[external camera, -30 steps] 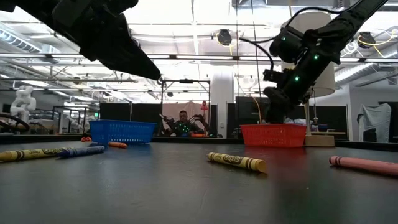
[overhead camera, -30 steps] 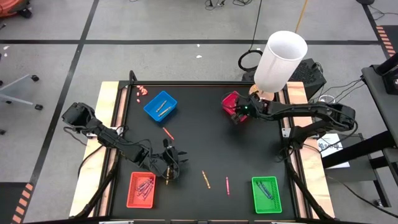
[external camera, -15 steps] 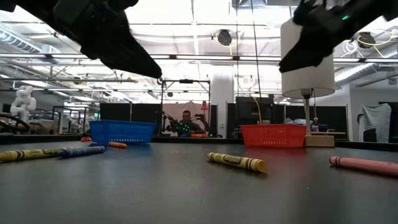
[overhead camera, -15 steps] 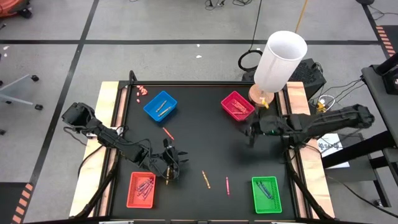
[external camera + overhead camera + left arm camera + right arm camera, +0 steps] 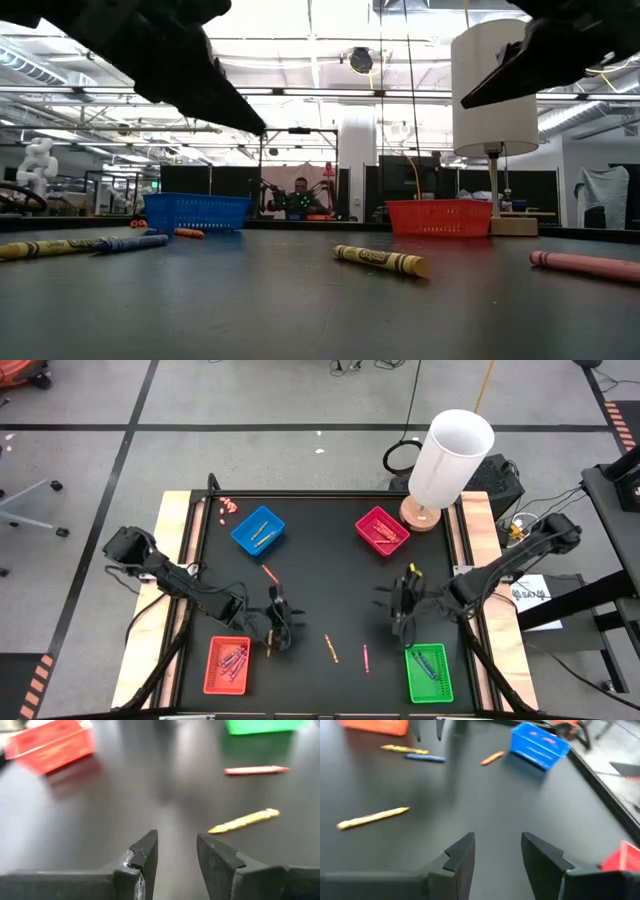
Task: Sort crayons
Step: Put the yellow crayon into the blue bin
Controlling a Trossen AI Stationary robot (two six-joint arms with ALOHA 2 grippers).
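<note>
- High view shows a black bench (image 5: 330,590) with four trays near its corners: a blue tray (image 5: 258,530), a magenta tray (image 5: 382,530), a red tray (image 5: 230,664) and a green tray (image 5: 430,672).
- All four trays hold some crayons, but their colours are too small to tell.
- Loose crayons lie on the bare bench: an orange crayon (image 5: 270,574) between the blue tray and the middle of the bench, a yellow crayon (image 5: 331,648) and a pink crayon (image 5: 365,657) side by side between the red tray and the green tray.
- In the right wrist view, one more yellow crayon (image 5: 400,749) and a blue crayon (image 5: 425,757) lie side by side, staggered, just under the tips of the left claw.
- The left claw (image 5: 277,632) hangs beside the red tray; its fingers (image 5: 146,851) stand apart with a gap between them and nothing is held.
- The right claw (image 5: 400,610) hangs above the bench, near the green tray; its fingers (image 5: 462,851) are also apart and empty.
- A white lamp (image 5: 448,460) stands at the far right corner, just beside the magenta tray.
- Tiny pink bits (image 5: 228,506) lie at the far left corner, near the blue tray.
- Low view shows a person (image 5: 293,198) far behind the bench.
</note>
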